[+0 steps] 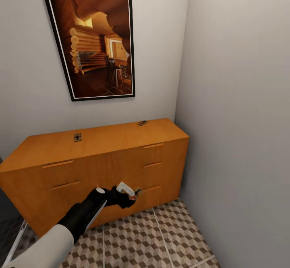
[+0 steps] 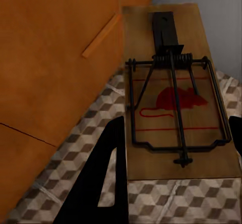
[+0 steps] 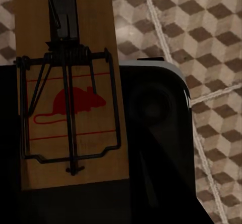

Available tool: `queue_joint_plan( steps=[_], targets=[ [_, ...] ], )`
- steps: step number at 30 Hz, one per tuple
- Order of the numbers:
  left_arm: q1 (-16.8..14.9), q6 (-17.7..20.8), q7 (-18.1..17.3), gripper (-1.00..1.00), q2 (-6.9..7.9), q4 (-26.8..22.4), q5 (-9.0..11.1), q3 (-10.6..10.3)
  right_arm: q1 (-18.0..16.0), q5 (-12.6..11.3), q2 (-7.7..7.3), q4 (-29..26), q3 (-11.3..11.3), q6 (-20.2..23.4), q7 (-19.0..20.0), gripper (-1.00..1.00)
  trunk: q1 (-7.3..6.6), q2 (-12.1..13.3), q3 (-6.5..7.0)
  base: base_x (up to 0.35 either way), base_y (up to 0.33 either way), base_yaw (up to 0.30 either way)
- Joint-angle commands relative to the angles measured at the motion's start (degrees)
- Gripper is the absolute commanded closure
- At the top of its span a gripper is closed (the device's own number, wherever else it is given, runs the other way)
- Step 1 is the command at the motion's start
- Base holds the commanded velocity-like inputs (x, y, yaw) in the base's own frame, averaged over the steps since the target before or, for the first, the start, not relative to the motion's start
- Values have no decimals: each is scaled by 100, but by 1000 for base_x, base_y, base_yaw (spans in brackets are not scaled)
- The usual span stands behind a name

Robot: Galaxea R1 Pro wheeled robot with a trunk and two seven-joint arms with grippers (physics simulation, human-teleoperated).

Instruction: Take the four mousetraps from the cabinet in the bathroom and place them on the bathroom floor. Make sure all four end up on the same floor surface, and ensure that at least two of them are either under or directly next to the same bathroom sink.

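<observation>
The orange-brown cabinet (image 1: 100, 159) stands against the wall, with two mousetraps on its top, one (image 1: 77, 137) near the middle and one (image 1: 142, 123) at the back right. My left gripper (image 1: 132, 193) hangs low in front of the drawers, above the bathroom floor (image 1: 161, 235). In the left wrist view my left gripper (image 2: 176, 128) is shut on a mousetrap (image 2: 174, 98) with a red mouse print. My right gripper (image 3: 70, 133) is shut on another mousetrap (image 3: 70, 98) above the tiles (image 3: 201, 42). The bathroom sink is out of view.
A framed picture (image 1: 94, 38) hangs on the wall above the cabinet. A plain wall (image 1: 241, 119) closes the space on the right, right beside the cabinet's end. Cube-pattern tiles stretch in front of the cabinet. The robot's dark body (image 3: 156, 143) shows under the right gripper.
</observation>
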Motion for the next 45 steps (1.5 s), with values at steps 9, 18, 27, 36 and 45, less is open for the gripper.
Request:
queue_joint_plan(
  steps=[9, 18, 27, 36, 45],
  targets=[
    [462, -1970, 194, 100, -120, 2245, -9, -17, 1, -98, -42, -43, 8, -48, 57, 100, 0, -3, -4, 0, 0, 0],
    [1332, -2633, 1294, 100, -116, 2961, 30, -10, 4, -103, -371, -250, 6, -472, 57, 100, 0, -3, -4, 0, 0, 0],
    [1841, -4692, 1975, 100, -180, 3890, 402, 54, -6, -81, -499, -736, 2, -711, -373, 100, 0, -3, -4, 0, 0, 0],
    [2128, -6740, 3271, 100, -314, 4881, 1274, 202, -209, -14, -562, -1508, 6, -406, -895, 100, 0, -3, -4, 0, 0, 0],
    [2307, -7338, 3369, 100, -237, 4918, 1789, 217, -740, 81, -594, -1620, 6, 177, -934, 100, 0, -3, -4, 0, 0, 0]
  ],
)
